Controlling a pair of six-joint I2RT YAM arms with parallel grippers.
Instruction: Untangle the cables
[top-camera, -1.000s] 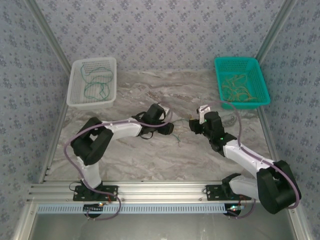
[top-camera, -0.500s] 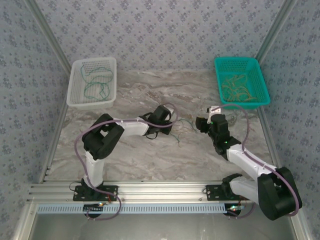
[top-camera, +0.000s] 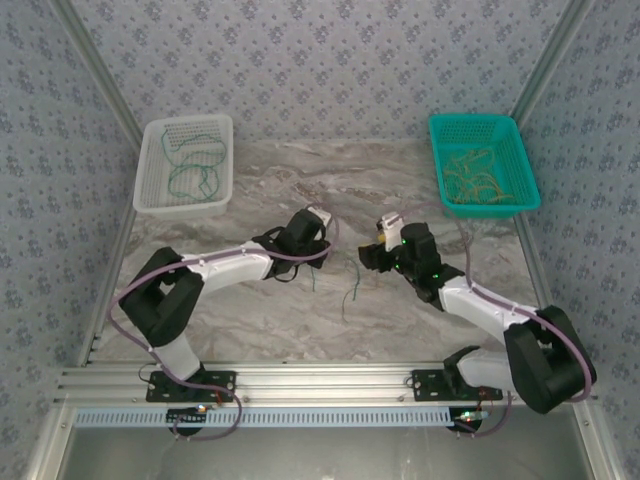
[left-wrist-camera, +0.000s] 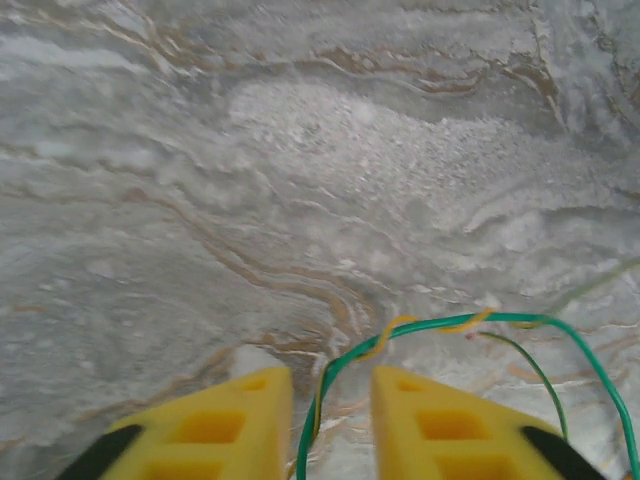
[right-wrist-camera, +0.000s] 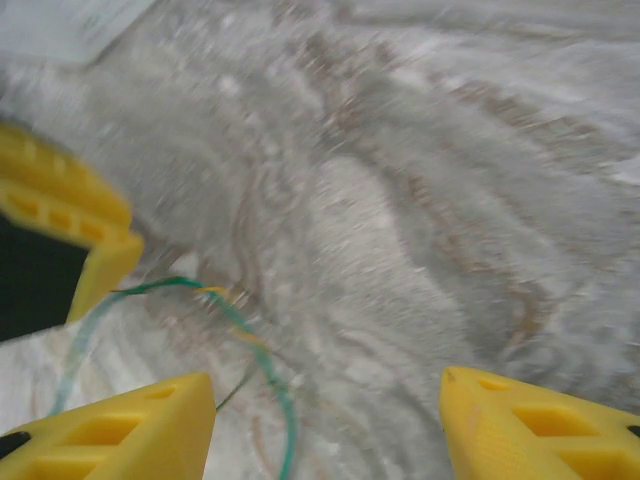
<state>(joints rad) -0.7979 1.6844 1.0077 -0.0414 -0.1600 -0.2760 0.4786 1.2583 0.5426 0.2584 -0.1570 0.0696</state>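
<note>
From where I stand, both arms lean in over the middle of the marbled table (top-camera: 250, 325), their ends near each other but apart. Between them a loose cable (top-camera: 351, 290), thin and green, trails across the stone toward the near edge. The left pincer (left-wrist-camera: 332, 385) is slightly parted. Its two yellow fingers (left-wrist-camera: 245, 425) leave a narrow gap, and a green cable (left-wrist-camera: 500, 317) twisted with a yellow cable (left-wrist-camera: 388, 338) runs up through that gap, closer to the left finger. The pair then arcs away to the right over the table. A finer dark strand (left-wrist-camera: 535, 370) curves under that arc. I cannot tell whether the fingers actually press on the pair. The right pincer (right-wrist-camera: 328, 378) is spread wide and grips nothing. Its view is blurred, but a green loop (right-wrist-camera: 268, 368) with a touch of yellow lies over the table ahead of it, leading up toward a yellow finger of the left pincer at the upper left. At the far left corner a white basket (top-camera: 185, 209) holds several dark green cables (top-camera: 192, 180) in loose curls. At the far right a teal basket (top-camera: 436, 150) holds a heap of yellowish cables (top-camera: 478, 182). Both baskets sit well apart from the pincers.
</note>
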